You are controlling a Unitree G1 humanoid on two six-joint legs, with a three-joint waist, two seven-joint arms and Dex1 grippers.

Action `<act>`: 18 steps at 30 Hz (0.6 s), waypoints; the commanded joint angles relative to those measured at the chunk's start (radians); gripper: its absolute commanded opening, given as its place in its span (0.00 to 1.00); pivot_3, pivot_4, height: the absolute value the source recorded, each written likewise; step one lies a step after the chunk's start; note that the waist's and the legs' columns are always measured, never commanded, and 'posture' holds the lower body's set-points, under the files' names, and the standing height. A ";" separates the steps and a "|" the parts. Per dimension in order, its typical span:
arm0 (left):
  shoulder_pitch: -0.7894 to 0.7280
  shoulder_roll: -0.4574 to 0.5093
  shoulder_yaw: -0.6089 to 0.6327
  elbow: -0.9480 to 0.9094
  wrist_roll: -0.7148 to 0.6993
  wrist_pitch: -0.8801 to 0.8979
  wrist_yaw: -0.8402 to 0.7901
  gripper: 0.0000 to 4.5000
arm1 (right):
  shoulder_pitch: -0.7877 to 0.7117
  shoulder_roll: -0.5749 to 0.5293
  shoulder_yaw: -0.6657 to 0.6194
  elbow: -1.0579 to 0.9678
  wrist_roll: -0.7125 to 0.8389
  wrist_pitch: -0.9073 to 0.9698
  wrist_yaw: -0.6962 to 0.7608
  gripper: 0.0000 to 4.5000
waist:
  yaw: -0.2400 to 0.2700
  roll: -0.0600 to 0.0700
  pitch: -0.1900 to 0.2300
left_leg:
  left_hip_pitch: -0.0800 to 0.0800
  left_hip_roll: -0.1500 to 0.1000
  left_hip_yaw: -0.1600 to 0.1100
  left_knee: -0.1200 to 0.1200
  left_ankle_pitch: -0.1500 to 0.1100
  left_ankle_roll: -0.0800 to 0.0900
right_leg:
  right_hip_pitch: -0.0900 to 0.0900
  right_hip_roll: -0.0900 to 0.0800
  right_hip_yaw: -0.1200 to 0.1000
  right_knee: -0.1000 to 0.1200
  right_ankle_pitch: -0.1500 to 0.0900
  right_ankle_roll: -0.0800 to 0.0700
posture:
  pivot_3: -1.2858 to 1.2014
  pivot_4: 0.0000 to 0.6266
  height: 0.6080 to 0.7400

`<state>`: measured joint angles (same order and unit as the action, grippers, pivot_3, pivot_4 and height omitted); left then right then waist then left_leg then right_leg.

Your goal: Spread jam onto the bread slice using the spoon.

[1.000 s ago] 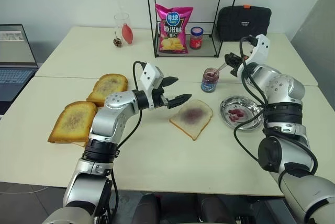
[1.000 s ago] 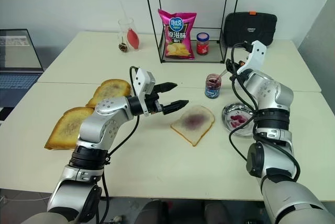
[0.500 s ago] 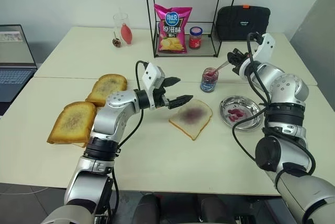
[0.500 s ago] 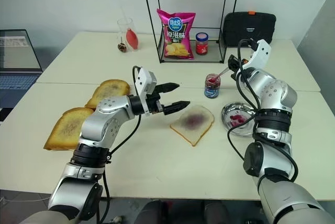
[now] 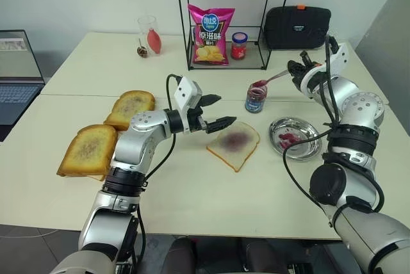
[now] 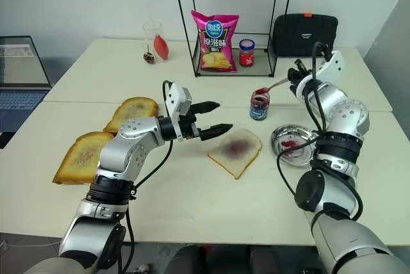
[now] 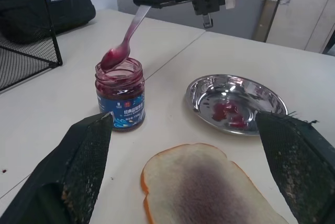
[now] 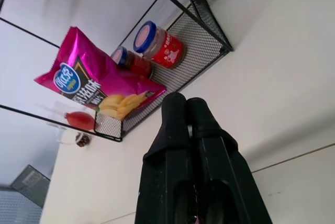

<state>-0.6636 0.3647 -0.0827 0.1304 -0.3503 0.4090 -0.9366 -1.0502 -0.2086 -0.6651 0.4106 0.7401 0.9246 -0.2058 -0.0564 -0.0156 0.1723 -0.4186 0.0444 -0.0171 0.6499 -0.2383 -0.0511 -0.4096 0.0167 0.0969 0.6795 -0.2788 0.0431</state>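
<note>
Purple-red jam (image 7: 120, 75) fills a small clear glass jar with a blue label, standing right of centre in the head views on the pale table (image 5: 192, 191). Just above its mouth hangs the stained bowl of the slim silver metal spoon (image 5: 269, 80), whose handle runs up and to the right into the right gripper (image 5: 296, 69), its two black fingers pressed tight together on it. Below the jar, at frame centre, lies the pale white bread slice (image 5: 234, 144) with a purple smear in its middle. Right of that sits a round steel plate (image 5: 295, 137) dotted with red smears. The left gripper (image 5: 215, 111) hovers just left of the bread, its two fingers spread wide and holding nothing. Two golden-brown toasted slices (image 5: 109, 132) lie at the left.
</note>
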 commanded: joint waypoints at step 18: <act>0.115 0.241 0.019 -0.176 -0.076 0.056 -0.248 1.00 | 0.284 0.030 0.307 -0.849 0.268 0.273 -0.067 0.01 | -0.010 0.001 0.000 | 0.000 0.002 0.000 -0.006 0.000 0.000 | -0.005 0.001 0.000 0.001 -0.003 -0.002 | 0.52 0.24 1.00</act>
<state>-0.5638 0.5866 -0.0903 0.0390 -0.3873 0.4432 -1.1652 -0.7720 -0.1769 -0.4130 -0.3478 0.9996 1.1991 -0.2989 -0.0666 -0.0151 0.1722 -0.4191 0.0462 -0.0170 0.6438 -0.2382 -0.0512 -0.4146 0.0172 0.0972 0.6809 -0.2822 0.0411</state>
